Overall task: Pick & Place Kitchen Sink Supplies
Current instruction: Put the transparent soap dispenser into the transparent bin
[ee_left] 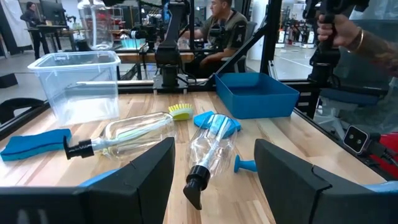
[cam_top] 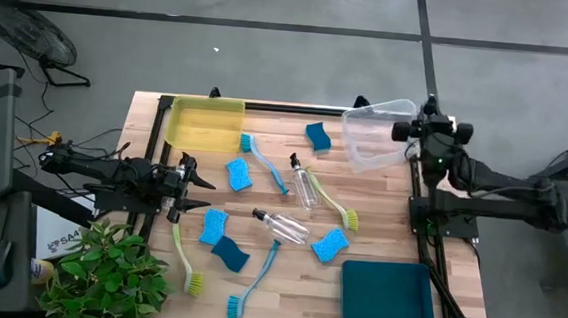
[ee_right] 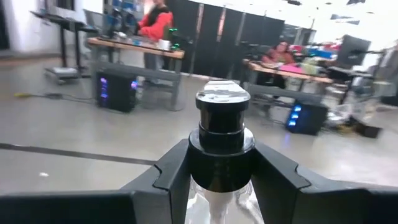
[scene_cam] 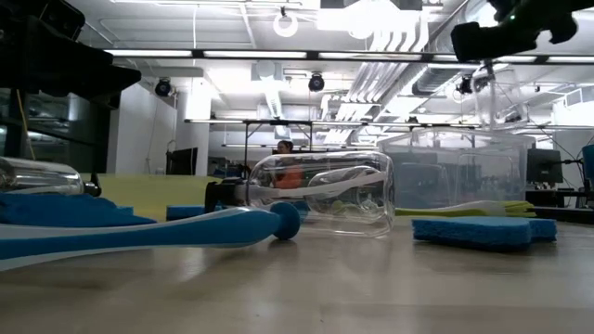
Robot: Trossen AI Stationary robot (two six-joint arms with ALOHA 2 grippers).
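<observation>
At the clear bin's (cam_top: 365, 153) rim, the right end effector (ee_right: 222, 163) is clamped on the black top of a bottle (ee_right: 222, 118).
Held only by its top, this bottle may swing or slip and fall outside the clear bin, or knock its wall. The left end effector (cam_top: 188, 183), fingers apart and empty, hovers well away from the bin. I count five blue sponges, four brushes and three bottles, two of them lying mid-table.
</observation>
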